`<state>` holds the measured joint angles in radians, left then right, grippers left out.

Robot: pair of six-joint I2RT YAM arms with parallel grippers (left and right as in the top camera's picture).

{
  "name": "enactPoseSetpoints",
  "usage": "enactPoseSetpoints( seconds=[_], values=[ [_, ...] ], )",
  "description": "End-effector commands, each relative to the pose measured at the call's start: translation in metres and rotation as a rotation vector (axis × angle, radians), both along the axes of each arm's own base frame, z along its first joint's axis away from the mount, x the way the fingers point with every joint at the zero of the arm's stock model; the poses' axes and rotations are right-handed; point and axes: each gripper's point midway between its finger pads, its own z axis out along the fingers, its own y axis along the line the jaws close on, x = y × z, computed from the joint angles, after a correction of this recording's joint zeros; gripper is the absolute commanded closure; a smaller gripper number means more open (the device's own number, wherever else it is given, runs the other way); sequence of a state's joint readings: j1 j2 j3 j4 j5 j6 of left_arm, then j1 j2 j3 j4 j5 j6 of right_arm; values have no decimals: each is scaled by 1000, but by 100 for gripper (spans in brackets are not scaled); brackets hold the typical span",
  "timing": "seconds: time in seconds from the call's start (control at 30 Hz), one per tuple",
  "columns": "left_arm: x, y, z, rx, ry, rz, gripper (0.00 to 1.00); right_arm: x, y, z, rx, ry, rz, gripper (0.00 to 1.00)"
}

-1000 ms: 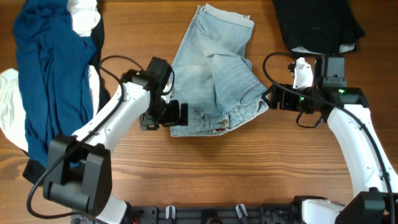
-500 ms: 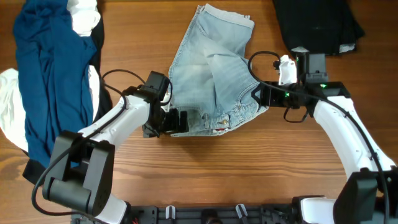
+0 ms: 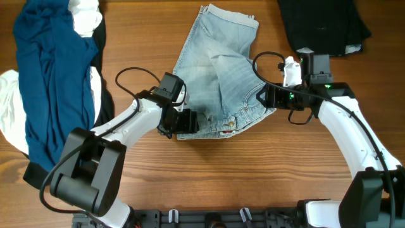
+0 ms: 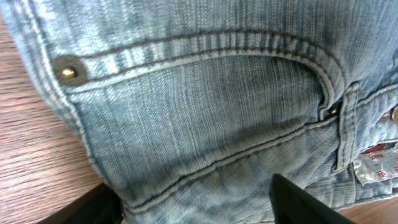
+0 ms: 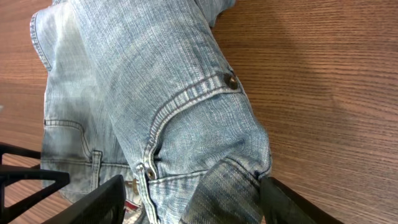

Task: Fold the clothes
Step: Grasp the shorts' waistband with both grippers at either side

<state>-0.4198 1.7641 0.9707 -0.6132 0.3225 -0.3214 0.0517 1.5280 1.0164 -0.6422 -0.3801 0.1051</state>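
Left hand (image 3: 183, 120) sits at the near left corner of the pale-blue washed denim shorts (image 3: 215, 69). It is released, and its dark fingers (image 4: 301, 199) are spread wide with the waistband lying between them and a brass rivet (image 4: 67, 72) beyond them, nothing pinched. The right hand (image 3: 264, 98) is at the opposite waistband corner, also spread, with the bunched denim corner between its fingers but not gripped.

The shorts lie in the middle of the table (image 3: 253, 183), cuffed hems toward the far edge and waistband toward the near edge. A navy garment (image 3: 47, 69) and a white garment (image 3: 9, 120) are heaped along the left edge, and a black garment (image 3: 323, 22) lies at the far right corner, all well apart from the hands.

The step in hand looks like taking both waistband corners to begin a fold. The chief risk is a partial grip: the denim is doubled and thick at the seams, so closing fingers may catch only the top layer, and the lower layer would trail or slide. The right corner is rumpled into a lump, which could squeeze out of the fingers. A slanting crease crosses the middle of the shorts, and folding over it would set the wrinkle in. Uneven lifting by the two hands would skew the fold.
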Motion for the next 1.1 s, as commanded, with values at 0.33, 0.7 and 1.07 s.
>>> enactPoseSetpoints(
  seconds=[0.33, 0.7, 1.07],
  values=[
    [-15, -4, -23, 14, 88, 18, 96, -4, 1, -13, 11, 54, -26, 73],
    [-11, -4, -23, 8, 77, 34, 96, -4, 1, -25, 10, 82, -26, 43],
    [-9, -5, -22, 4, 69, 34, 96, -10, -15, -51, -82, 164, -82, 52]
  ],
)
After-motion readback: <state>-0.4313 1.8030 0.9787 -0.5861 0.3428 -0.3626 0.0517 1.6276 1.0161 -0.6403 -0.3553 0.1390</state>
